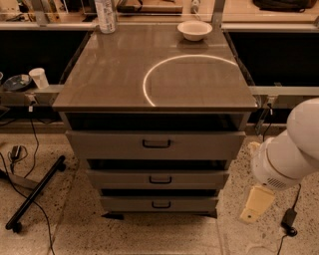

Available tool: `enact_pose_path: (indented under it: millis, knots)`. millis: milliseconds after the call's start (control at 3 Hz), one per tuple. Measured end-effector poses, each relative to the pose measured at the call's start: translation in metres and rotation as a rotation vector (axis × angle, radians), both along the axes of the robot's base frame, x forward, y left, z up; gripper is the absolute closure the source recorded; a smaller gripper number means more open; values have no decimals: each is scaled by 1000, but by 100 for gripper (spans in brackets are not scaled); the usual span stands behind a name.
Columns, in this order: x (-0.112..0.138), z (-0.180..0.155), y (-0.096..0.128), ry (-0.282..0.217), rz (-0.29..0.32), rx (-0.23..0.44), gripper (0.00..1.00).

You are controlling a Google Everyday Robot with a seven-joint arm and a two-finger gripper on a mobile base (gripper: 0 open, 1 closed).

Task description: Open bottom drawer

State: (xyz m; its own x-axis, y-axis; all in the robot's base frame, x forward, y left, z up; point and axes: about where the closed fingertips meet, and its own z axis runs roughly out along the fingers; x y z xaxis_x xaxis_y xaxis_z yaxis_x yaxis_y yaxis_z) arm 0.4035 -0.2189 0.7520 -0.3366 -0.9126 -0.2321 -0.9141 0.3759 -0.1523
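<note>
The bottom drawer (129, 204) is the lowest and shortest of three grey-brown fronts on the cabinet, with a small black loop handle (161, 204) at its centre. It sits close to the floor. My gripper (256, 204) is cream-coloured and hangs below the white arm (286, 154) to the right of the cabinet, at about the bottom drawer's height. It is apart from the drawer front, past the cabinet's right edge.
The top drawer (99, 145) and middle drawer (119, 179) sit above. A white bowl (194, 30) and a bottle (104, 15) stand on the cabinet top. A black stand leg (35, 194) and cables lie on the floor at left, and a power adapter (288, 219) at right.
</note>
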Motion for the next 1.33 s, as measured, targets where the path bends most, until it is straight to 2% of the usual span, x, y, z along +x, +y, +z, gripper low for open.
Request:
enact_pose_path:
  millis: [667,1000,1333]
  knots:
    - [-21,-44,2,68,9,-50,0]
    - [-21,-44,2,69,9,-50,0]
    - [-25,-58,6,108,11,-49,0]
